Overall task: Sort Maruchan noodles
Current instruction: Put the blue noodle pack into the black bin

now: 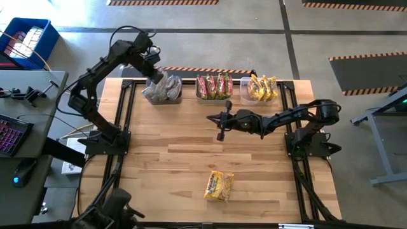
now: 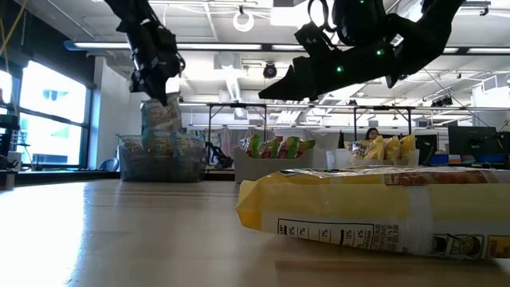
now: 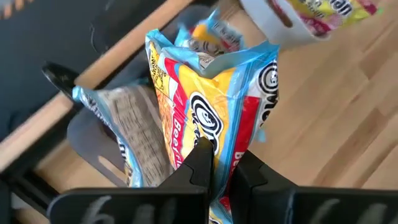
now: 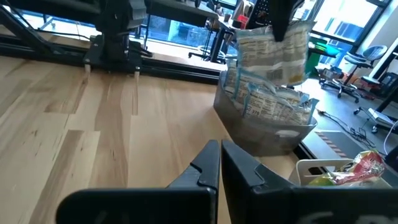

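Three bins stand along the far edge. The left bin (image 1: pixel 162 90) holds silvery-grey and blue-edged noodle packets. The middle bin (image 1: pixel 214 87) holds green-and-red ones, and the right bin (image 1: pixel 259 89) yellow ones. My left gripper (image 3: pixel 225 168) is above the left bin, shut on a blue-edged yellow-and-red packet (image 3: pixel 211 93). One yellow packet (image 1: pixel 218 186) lies flat on the table near the near edge, large in the low view (image 2: pixel 374 211). My right gripper (image 1: pixel 220 124) hovers shut over the middle of the table and holds nothing. My left gripper pinches the packet's upper edge (image 3: pixel 221 146) between its two fingers, coming from above and pointing down. The packet (image 2: pixel 162 115) hangs upright below the gripper, its lower end at the rim of the left bin (image 2: pixel 159 155). I cannot tell whether it rests on the packets inside.
Bare wood lies between the bins and the lone packet. Black frame rails (image 1: pixel 127 114) run along the table's left and right sides. A keyboard and clutter sit on a side desk (image 1: pixel 19 127) to the left, beyond the table.
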Tool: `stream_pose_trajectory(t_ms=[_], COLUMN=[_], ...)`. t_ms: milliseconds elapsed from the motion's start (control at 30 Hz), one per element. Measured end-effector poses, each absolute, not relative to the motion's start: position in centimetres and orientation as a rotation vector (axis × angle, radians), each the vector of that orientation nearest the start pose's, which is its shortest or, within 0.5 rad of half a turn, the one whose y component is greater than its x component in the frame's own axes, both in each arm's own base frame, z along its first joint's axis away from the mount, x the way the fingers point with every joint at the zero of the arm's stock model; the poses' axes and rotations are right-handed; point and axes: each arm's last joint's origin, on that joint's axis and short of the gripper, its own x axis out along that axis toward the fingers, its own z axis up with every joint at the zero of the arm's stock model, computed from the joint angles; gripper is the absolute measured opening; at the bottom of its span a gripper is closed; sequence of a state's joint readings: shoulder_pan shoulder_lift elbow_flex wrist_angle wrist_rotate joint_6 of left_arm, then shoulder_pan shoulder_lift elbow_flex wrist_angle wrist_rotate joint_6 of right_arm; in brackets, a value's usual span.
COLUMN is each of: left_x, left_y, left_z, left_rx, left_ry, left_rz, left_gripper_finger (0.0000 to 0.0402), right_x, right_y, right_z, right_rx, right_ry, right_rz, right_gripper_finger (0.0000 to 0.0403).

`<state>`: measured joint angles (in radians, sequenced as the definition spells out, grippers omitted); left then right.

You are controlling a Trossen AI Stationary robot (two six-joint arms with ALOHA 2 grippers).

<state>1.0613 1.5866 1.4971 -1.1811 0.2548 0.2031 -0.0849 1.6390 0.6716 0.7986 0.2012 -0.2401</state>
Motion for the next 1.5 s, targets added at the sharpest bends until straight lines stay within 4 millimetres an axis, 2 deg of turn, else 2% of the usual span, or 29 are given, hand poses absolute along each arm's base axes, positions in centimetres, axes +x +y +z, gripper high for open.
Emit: stream_pose_trajectory(t_ms=[200,467,867,1067,1267,1500], left_x=[14.7,15.4,16.0,16.2,16.5,15.9], left_y=[27.2,28.6,29.7,29.6,28.1,26.3], left_z=[30.0,27.6,26.3,26.5,28.1,30.8], left_rx=[-0.687,-0.751,-0.765,-0.736,-0.613,-0.467], left_ry=[1.128,1.161,1.153,1.156,1.177,1.206], left_rz=[0.582,0.538,0.56,0.573,0.549,0.657], left_gripper_finger=[0.0006,0.0006,0.0005,0.0017,0.0079,0.0131], right_x=[32.0,31.9,31.9,31.9,31.9,31.9], right_y=[-3.3,-3.3,-3.3,-3.3,-3.3,-3.3], right_z=[18.3,18.3,18.2,18.2,18.2,18.2], right_rx=[-0.249,-0.25,-0.252,-0.256,-0.264,-0.264], right_ry=[0.204,0.204,0.213,0.216,0.217,0.217], right_rz=[-0.264,-0.264,-0.263,-0.262,-0.263,-0.262], right_gripper_finger=[0.0,0.0,0.0,0.0,0.0,0.0])
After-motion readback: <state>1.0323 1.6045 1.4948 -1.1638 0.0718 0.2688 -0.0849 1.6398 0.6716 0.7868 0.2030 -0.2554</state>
